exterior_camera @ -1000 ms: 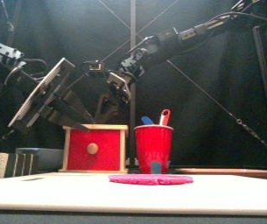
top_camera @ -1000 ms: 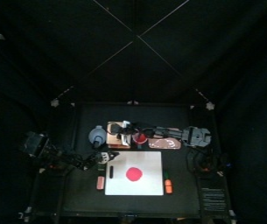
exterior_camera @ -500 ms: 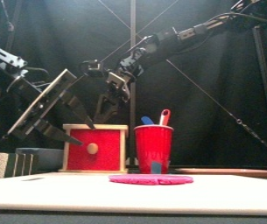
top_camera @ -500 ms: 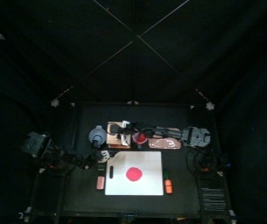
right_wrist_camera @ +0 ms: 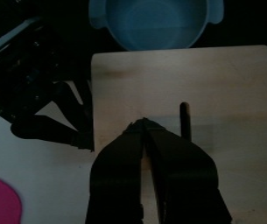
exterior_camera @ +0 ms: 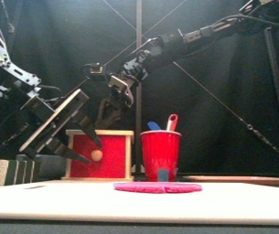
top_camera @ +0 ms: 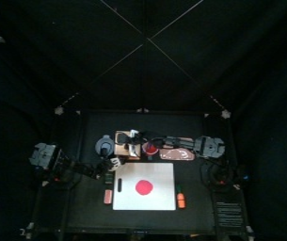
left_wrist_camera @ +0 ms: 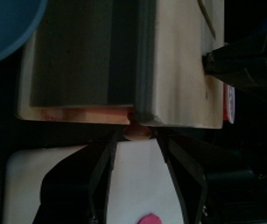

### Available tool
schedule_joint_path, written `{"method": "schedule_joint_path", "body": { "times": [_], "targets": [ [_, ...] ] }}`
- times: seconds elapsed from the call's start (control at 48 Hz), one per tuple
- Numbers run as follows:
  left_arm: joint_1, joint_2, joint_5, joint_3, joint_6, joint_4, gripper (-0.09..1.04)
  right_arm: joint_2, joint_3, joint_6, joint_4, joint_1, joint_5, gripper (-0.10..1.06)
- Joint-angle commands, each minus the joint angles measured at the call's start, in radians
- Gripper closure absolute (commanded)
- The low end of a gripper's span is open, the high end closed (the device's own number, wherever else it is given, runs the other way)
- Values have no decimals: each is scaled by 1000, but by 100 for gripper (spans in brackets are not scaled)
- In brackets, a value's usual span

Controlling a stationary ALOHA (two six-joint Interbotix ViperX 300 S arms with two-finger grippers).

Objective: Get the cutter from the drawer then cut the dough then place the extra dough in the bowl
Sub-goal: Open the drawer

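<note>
- Black curtains close in the booth, and the small black bench point(top_camera: 89, 213) carries everything at its middle.
- Left tool point(left_wrist_camera: 136, 145) is level with the red drawer front point(exterior_camera: 114, 157) of the pale wooden box point(left_wrist_camera: 88, 61), its jaws spread.
- The drawer's small knob point(left_wrist_camera: 136, 133) lies just ahead of this tool, in the gap between the jaws; neither jaw can be seen touching it.
- The drawer front sits closed against the box.
- Right tool point(right_wrist_camera: 142, 125) hangs above the box's top with its jaws pressed together, holding nothing; the box's slot is just beside its tips.
- The blue-grey bowl point(right_wrist_camera: 153, 22) stands beyond the right tool, just past the box's far edge.
- Behind the left tool, on the white cutting board point(top_camera: 158, 173), lies the flat red dough disc point(exterior_camera: 157, 187), well apart from both tools.
- The red cup point(exterior_camera: 160, 155) stands just beside the box, on the side away from the left tool's arm, with a blue toy knife point(exterior_camera: 153, 126) and a red toy knife point(exterior_camera: 171, 121) upright in it.
</note>
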State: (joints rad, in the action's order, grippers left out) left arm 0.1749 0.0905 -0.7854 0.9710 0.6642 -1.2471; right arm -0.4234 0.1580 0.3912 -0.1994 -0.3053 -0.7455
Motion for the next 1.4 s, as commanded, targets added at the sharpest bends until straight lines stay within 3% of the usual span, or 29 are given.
{"method": "schedule_joint_path", "body": {
  "times": [0.021, 0.771, 1.125, 1.396],
  "targets": [
    [-8, 2, -5, -17, -3, 3, 16, 14, 8, 2, 2, 3, -8, 94],
    [-51, 20, -26, -26, -8, 49, 17, 14, 2, 0, 2, 6, -54, 94],
    [-51, 21, -17, -25, -8, 57, 32, 14, -15, -2, 2, 9, -63, 94],
    [-51, 14, 3, -28, -5, 55, 34, 12, -17, -2, 0, 9, -63, 94]
  ]
}}
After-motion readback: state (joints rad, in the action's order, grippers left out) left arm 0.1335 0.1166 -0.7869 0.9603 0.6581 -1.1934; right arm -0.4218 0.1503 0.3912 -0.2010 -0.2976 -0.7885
